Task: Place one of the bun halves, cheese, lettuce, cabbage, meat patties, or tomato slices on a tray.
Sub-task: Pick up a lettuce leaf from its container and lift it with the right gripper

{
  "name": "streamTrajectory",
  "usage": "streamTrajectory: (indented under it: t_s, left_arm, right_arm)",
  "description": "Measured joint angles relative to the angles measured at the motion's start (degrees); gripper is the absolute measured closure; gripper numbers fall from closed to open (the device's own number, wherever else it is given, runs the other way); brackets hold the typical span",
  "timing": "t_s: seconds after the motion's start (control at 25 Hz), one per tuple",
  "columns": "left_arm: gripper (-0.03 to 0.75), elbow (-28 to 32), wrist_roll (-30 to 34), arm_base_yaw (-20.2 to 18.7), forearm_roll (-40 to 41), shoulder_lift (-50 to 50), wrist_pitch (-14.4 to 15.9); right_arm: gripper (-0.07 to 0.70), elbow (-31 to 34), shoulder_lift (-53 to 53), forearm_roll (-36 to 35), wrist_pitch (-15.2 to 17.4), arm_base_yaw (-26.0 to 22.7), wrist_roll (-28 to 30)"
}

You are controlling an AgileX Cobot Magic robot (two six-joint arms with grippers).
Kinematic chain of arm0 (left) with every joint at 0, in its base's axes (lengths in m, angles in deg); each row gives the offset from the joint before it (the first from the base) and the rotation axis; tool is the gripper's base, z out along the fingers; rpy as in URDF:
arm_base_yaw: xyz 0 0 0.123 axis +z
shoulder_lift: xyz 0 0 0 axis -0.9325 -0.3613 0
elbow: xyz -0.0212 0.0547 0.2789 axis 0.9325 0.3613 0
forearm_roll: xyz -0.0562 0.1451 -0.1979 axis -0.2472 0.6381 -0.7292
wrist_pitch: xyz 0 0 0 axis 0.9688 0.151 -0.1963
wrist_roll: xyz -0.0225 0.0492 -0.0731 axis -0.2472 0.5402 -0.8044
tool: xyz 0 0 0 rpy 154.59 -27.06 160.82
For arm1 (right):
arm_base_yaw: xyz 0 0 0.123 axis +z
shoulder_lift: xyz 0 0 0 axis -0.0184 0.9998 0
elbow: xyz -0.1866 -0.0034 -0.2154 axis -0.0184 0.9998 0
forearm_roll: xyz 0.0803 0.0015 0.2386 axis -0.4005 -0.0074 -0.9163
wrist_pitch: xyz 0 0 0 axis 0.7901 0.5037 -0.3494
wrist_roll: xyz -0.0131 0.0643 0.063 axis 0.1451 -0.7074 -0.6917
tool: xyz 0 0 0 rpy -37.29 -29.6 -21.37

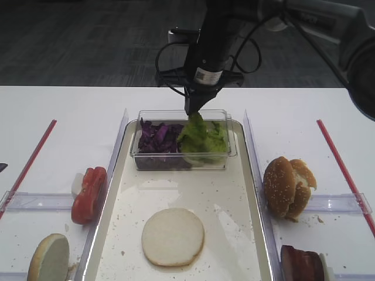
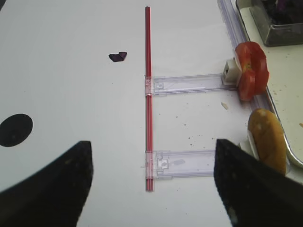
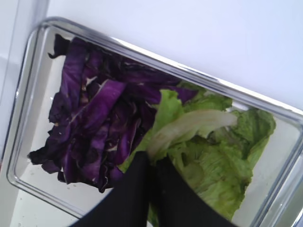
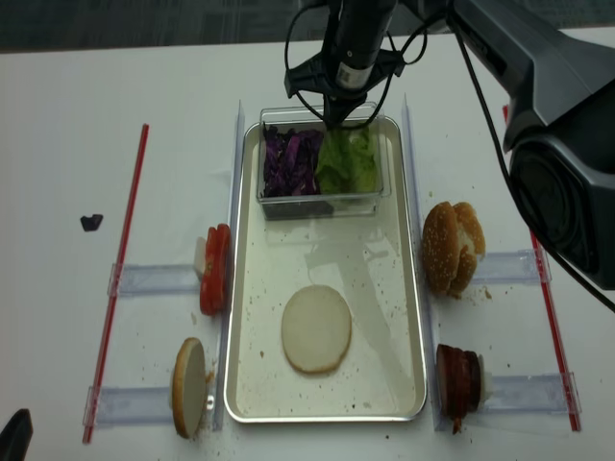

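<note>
My right gripper (image 1: 192, 111) (image 3: 151, 158) reaches down into the clear container (image 1: 231, 153) at the tray's far end and is shut on a pale rib of the lettuce (image 3: 189, 125) (image 1: 202, 136). Purple cabbage (image 3: 94, 123) (image 1: 157, 137) lies just left of it. One bun half (image 1: 173, 236) lies cut side up on the metal tray (image 1: 228, 193). My left gripper (image 2: 151, 142) hangs open over the bare table left of the tray, holding nothing. No cheese is in view.
Tomato slices (image 1: 89, 193) (image 2: 251, 70) and a bun half (image 1: 49, 257) stand in clear holders left of the tray. Bun halves (image 1: 287, 186) and meat patties (image 1: 302, 263) stand on its right. Red strips (image 1: 29, 164) (image 1: 343, 170) flank the area. A cabbage scrap (image 2: 117, 56) lies far left.
</note>
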Motion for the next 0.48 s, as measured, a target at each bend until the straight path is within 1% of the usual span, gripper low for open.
streamTrajectory:
  t_s: [0.2, 0.48]
  left_arm:
    - [0.224, 0.0, 0.0, 0.0, 0.0, 0.0, 0.0]
    - [0.224, 0.0, 0.0, 0.0, 0.0, 0.0, 0.0]
  right_arm:
    - [0.571, -2.9, 0.0, 0.0, 0.3, 0.0, -0.2]
    - [0.571, -3.1, -0.9, 0.4, 0.5, 0.0, -0.9]
